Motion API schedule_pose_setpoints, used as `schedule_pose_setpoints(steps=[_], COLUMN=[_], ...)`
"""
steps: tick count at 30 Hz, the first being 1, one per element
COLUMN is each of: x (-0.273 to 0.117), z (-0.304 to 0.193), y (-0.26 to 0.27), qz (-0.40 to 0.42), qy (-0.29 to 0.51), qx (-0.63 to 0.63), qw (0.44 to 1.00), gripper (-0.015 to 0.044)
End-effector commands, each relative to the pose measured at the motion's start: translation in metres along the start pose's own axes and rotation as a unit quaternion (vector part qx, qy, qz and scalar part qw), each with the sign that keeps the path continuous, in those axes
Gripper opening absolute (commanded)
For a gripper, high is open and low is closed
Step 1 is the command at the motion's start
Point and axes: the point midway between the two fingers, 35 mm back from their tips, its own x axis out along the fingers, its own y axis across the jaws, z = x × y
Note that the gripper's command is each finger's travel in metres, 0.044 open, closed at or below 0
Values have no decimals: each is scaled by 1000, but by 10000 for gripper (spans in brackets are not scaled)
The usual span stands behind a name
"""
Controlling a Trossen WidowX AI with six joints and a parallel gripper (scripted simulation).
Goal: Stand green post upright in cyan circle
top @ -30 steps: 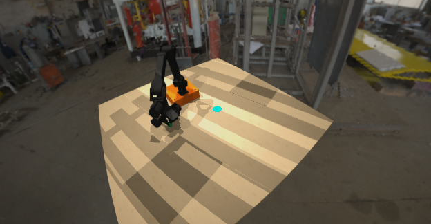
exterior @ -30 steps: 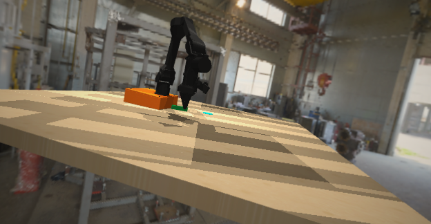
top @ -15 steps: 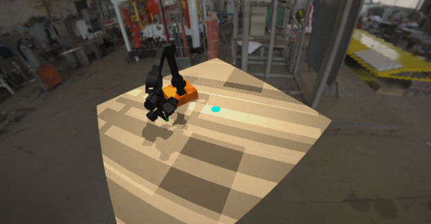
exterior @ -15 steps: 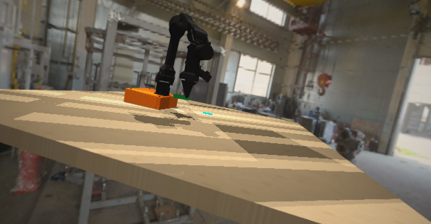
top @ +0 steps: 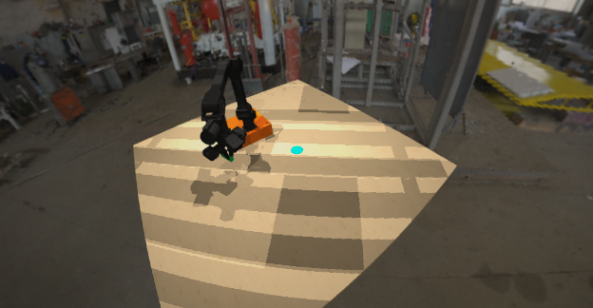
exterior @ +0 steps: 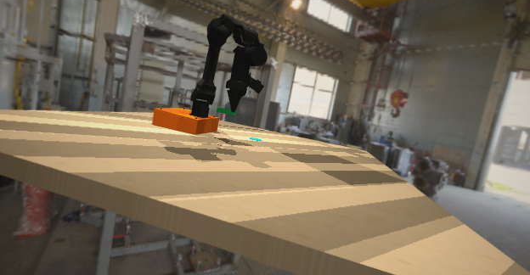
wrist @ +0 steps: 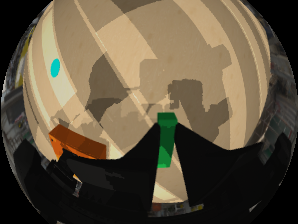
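Observation:
The green post (top: pixel 231 159) (exterior: pixel 224 110) (wrist: pixel 166 145) is held off the table, lying roughly level in the exterior view. My gripper (exterior: pixel 233 110) (wrist: pixel 166 127) is shut on the post near one end, with a finger on each side of it in the wrist view. In the top view the arm hides most of the post and the fingertips. The flat cyan circle (top: pixel 296 150) (exterior: pixel 255 139) (wrist: pixel 55 68) lies on the table, off to one side of the gripper; it is at the upper left in the wrist view. Nothing stands on it.
The orange base block (top: pixel 260 127) (exterior: pixel 174 120) (wrist: pixel 75 144) under the arm is close to the gripper and the post. The wooden table (top: pixel 228 259) (exterior: pixel 276 201) carries broad shadow bands and the arm's shadow. The table's edge lies beyond the arm at the left in the top view.

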Motion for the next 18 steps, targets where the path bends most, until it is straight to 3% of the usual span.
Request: schedule_pose_setpoints(steps=[1,18], x=[-1,-3], z=[10,50], y=[8,47], qz=[0,5], qy=[2,0], qx=[-15,-83], qw=[1000,997], gripper=[23,23])
